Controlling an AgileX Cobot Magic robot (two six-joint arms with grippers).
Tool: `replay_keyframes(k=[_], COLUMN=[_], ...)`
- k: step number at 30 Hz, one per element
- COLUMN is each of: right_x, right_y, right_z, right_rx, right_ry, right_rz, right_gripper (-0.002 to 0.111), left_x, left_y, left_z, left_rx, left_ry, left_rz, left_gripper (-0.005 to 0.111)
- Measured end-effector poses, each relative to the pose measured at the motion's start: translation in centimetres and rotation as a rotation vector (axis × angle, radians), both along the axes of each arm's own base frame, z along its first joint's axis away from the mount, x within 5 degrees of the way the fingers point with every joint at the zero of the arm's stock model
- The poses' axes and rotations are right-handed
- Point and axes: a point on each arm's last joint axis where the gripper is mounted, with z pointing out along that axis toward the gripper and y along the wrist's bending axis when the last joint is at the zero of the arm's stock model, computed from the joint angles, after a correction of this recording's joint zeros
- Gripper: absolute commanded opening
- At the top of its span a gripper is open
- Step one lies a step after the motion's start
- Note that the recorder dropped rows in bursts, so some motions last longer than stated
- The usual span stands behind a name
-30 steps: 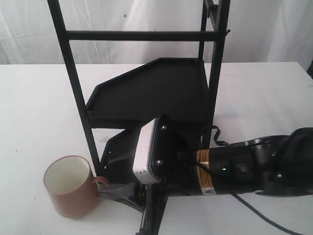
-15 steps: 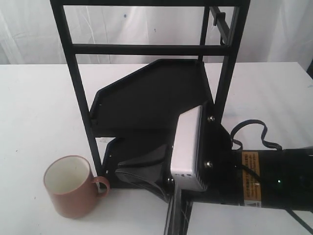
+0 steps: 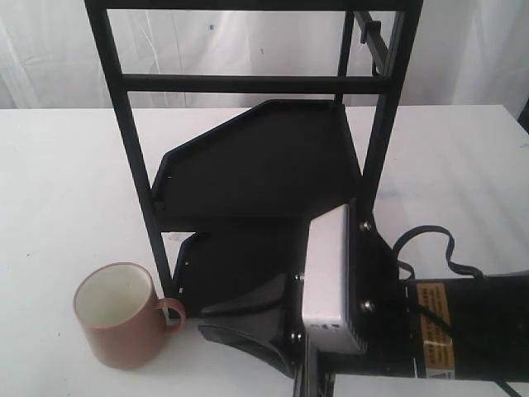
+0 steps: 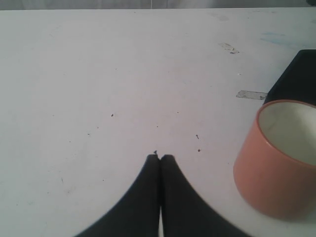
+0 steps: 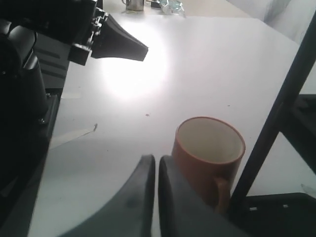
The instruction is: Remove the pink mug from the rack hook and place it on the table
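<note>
Seen at eight o'clock in the exterior view: pink mug [image 3: 116, 318], upright on the table [image 3: 58, 190], handle toward three o'clock (just beside a post of the rack [image 3: 248, 165]). Right gripper [image 5: 156, 159] and left gripper [image 4: 160, 157] both pinched together, gripping nothing.

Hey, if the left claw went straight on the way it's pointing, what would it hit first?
The way looks free: only bare table lies ahead of the shut left claw. The pink mug sits off to one side, probably outside that line.
</note>
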Motion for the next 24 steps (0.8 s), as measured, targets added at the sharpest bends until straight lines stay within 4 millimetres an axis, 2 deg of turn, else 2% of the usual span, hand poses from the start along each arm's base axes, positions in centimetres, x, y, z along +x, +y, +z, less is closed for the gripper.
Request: replay_keyframes(k=[5, 9, 14, 24], right_x=[-0.6, -1.5, -1.7, 0.0], right_y=[-0.2, 0.0, 0.0, 0.0], right_z=[-0.3, 0.7, 1.0, 0.6], right_rx=[0.023, 0.129, 0.166, 0.140], right_ry=[0.022, 0.026, 0.043, 0.135], right_rz=[0.031, 0.115, 0.140, -0.110], right_gripper=[0.003, 0.003, 0.003, 0.003], left_x=[0.0, 0.0, 0.0, 0.0], left_y=[0.0, 0.0, 0.0, 0.0], left_z=[0.0, 0.0, 0.0, 0.0], left_rx=[0.000, 0.000, 0.000, 0.000], left_ry=[0.000, 0.000, 0.000, 0.000], left_rz=[0.000, 0.000, 0.000, 0.000], left_gripper=[0.000, 0.000, 0.000, 0.000])
